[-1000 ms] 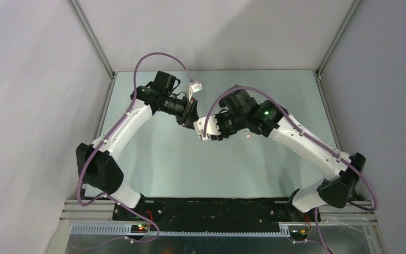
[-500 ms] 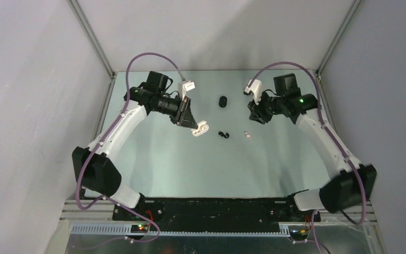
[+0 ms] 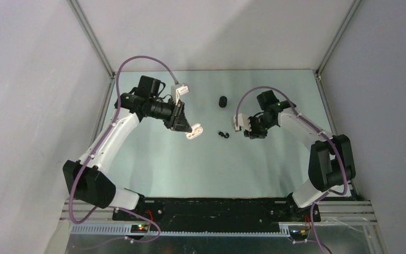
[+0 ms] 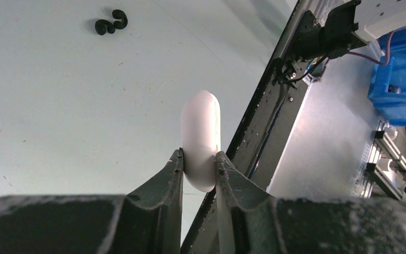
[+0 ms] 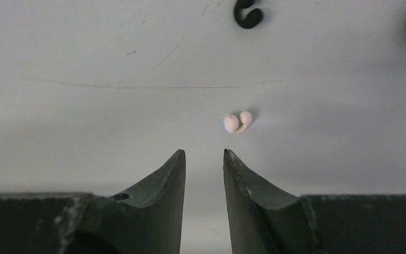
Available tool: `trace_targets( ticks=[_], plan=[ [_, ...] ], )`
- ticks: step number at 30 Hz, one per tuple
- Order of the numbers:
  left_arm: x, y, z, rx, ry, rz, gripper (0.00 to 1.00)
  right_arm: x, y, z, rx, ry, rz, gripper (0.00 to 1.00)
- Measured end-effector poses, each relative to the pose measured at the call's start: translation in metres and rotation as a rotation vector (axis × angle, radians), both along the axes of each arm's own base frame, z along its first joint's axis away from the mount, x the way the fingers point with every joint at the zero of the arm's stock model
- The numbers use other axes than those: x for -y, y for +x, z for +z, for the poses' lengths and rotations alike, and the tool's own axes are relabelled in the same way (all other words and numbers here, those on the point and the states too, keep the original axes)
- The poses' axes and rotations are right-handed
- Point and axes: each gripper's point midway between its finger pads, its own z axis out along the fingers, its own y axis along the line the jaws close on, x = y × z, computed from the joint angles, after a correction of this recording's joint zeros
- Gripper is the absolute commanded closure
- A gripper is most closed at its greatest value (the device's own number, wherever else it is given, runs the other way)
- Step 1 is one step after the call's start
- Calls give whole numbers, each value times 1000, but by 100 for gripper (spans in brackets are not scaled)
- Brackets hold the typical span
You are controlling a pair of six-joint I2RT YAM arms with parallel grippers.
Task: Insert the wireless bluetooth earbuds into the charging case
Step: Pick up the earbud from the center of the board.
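Bare table lay between your right gripper and the white bud. Nothing stood in that gap. The bud sat a little off to one side of the slot between the fingers. The black buds lay farther on, well apart from it, so they did not block the way. The black case sat farther back, alone. Your left gripper had no room, because the white case filled it. In the top view, the black buds lay between your two grippers.
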Motion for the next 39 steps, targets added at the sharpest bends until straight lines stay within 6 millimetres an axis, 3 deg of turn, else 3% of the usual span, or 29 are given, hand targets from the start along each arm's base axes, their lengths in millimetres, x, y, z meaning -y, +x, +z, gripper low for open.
trace_targets(
  ticks=[7, 12, 18, 27, 39],
  plan=[
    [-7, -4, -4, 12, 18, 7, 100, 14, -6, -50, 138, -87, 335, 62],
    [-10, -5, -7, 9, 38, 14, 100, 22, 9, -62, 229, -117, 486, 61],
    [-15, -4, -12, 9, 58, 28, 100, 31, 21, -81, 244, -145, 535, 63],
    [-21, -1, -14, 8, 76, 48, 100, 29, 52, -82, 268, -187, 547, 70],
    [-25, 2, -15, 19, 82, 56, 100, -2, 34, -82, 165, -217, 545, 84]
  ],
)
